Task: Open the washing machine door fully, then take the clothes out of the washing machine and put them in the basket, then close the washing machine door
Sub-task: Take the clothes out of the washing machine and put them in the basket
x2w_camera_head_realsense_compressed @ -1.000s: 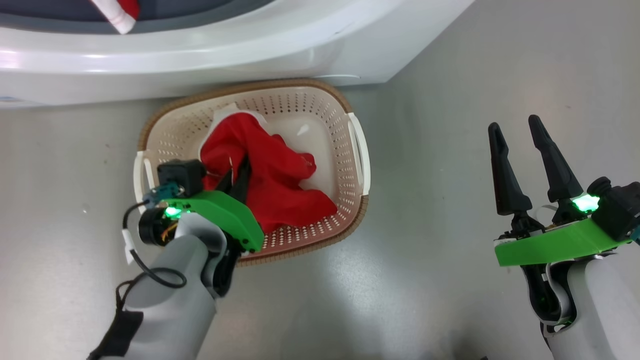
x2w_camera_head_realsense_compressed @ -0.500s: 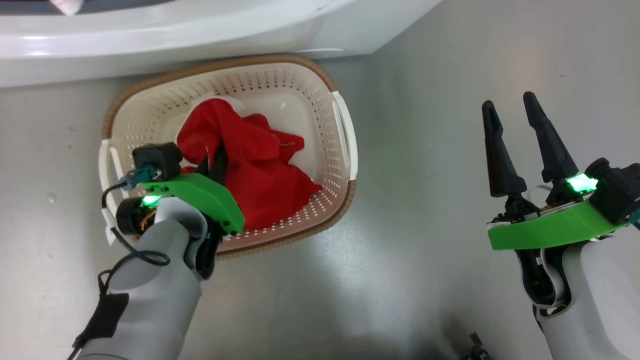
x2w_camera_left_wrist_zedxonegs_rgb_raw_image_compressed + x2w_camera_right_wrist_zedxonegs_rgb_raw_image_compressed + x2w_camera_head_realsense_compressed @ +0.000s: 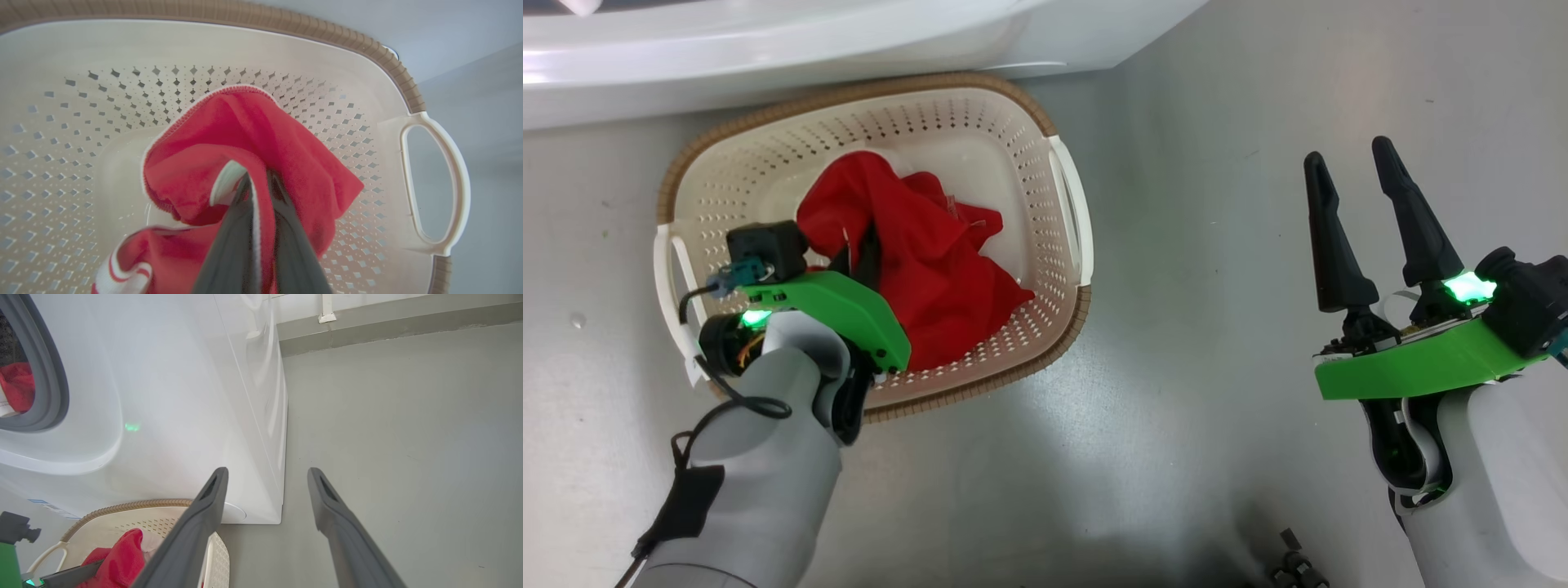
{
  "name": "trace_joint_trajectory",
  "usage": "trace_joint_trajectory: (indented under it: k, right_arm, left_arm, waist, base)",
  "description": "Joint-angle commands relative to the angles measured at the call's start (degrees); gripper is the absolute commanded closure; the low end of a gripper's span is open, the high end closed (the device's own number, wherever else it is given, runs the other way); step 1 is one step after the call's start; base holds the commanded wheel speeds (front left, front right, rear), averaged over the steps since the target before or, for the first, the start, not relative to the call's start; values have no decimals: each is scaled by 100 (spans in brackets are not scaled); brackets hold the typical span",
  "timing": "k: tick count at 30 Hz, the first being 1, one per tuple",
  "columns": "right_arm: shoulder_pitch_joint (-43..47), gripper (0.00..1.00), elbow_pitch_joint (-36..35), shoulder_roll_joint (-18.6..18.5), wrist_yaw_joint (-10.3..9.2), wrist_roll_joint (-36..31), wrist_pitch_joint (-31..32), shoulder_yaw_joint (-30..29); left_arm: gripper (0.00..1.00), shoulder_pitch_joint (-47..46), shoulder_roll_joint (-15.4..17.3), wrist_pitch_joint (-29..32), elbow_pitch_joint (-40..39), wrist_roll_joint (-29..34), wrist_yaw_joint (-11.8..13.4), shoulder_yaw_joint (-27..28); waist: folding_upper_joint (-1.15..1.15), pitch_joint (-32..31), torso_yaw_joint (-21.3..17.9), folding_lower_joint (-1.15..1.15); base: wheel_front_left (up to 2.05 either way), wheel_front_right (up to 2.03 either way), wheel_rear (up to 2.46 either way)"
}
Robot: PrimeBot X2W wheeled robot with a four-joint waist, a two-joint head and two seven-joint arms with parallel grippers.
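The cream basket (image 3: 947, 122) stands on the floor just in front of the white washing machine (image 3: 849, 41). Red clothes (image 3: 931, 261) lie bunched inside it. My left gripper (image 3: 862, 249) reaches down into the basket, shut on a fold of the clothes (image 3: 265, 134); in the left wrist view a strip of cloth runs between its fingers (image 3: 286, 245). My right gripper (image 3: 1346, 153) hovers open over bare floor to the basket's right. In the right wrist view more red clothes (image 3: 16, 388) show inside the drum behind the grey gasket (image 3: 53, 375). The washing machine door is out of view.
Grey floor (image 3: 1217, 245) lies open between the basket and my right gripper (image 3: 267, 471). The machine's right front corner (image 3: 282, 457) is near the basket (image 3: 135, 506). A wall skirting (image 3: 367, 330) runs behind. A small dark object (image 3: 1290, 563) sits at the bottom edge.
The head camera has shifted, sliding the basket and machine up and left in the picture. My left gripper stays in the basket on the red cloth. The right gripper holds its pose.
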Motion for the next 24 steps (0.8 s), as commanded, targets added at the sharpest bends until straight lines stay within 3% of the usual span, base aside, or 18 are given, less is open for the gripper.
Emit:
trace_joint_trajectory:
  k: [1,2,3,14,24]
  right_arm:
    - [104,0,-107,3,43,73,-36,124]
    - [108,0,-102,3,43,72,-36,122]
    - [112,0,-95,2,43,71,-36,119]
    - [244,0,-18,-3,43,53,-36,106]
    - [454,0,144,-50,43,31,-36,61]
  left_arm:
    - [45,78,149,-70,-25,-3,-63,112]
    - [12,91,149,-70,-26,-6,-64,128]
    - [0,107,149,-70,-28,-5,-66,142]
    - [0,445,149,-70,-309,125,-109,423]
    - [0,1221,202,-70,-1305,1109,-91,1200]
  waist:
    - [0,-31,5,0]
    - [0,-47,9,0]
    - [0,-67,14,0]
    - [0,-463,89,0]
    - [0,-1145,137,0]
  base:
    - [0,0,0]
    - [0,0,0]
    - [0,0,0]
    - [0,0,0]
    - [0,0,0]
